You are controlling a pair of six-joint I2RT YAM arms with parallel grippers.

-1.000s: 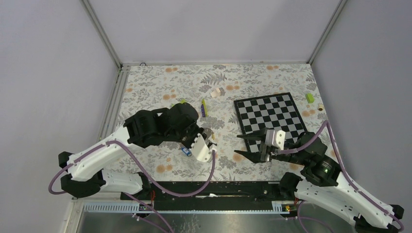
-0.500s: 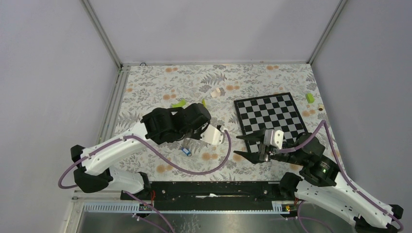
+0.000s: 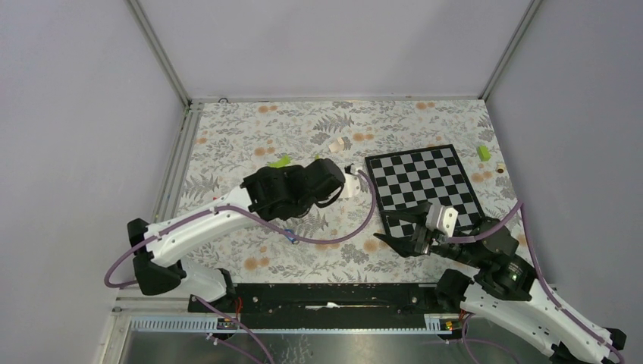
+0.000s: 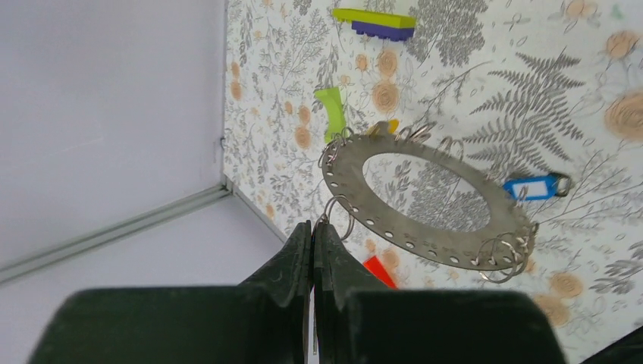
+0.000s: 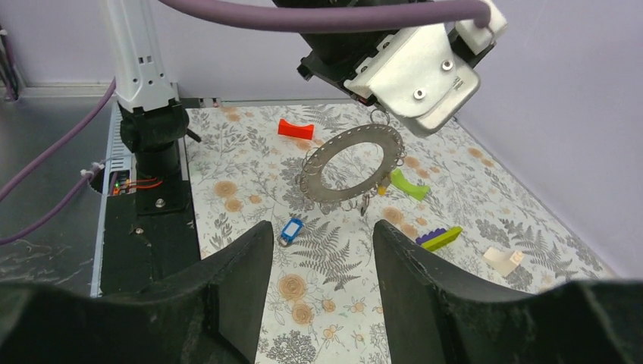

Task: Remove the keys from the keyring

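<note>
The keyring [image 4: 425, 227], a flat silvery hoop with holes and small wire rings round its rim, hangs in the air. My left gripper [image 4: 312, 225] is shut on one small wire ring at its edge. In the right wrist view the keyring [image 5: 318, 182] dangles below the left wrist housing [image 5: 413, 72]. A blue-tagged key [image 5: 291, 229] lies loose on the table, also seen as the blue-tagged key [image 3: 290, 236]. A red tag [image 5: 296, 129] lies farther off. A yellow tag [image 4: 385, 127] shows at the hoop's rim. My right gripper [image 5: 318, 235] is open and empty, facing the hoop.
The chessboard [image 3: 421, 182] lies at right, under the right gripper [image 3: 392, 229]. On the floral table are a lime block [image 3: 483, 152], a curved green piece [image 5: 409, 186], a yellow-green and purple stick [image 5: 438, 238] and a beige block [image 5: 503, 260]. The left arm's base [image 5: 155, 144] stands beyond.
The left arm has swung right and away from the blue-tagged key towards the chessboard's corner, carrying the hoop. The right gripper has shifted slightly right and nearer.
</note>
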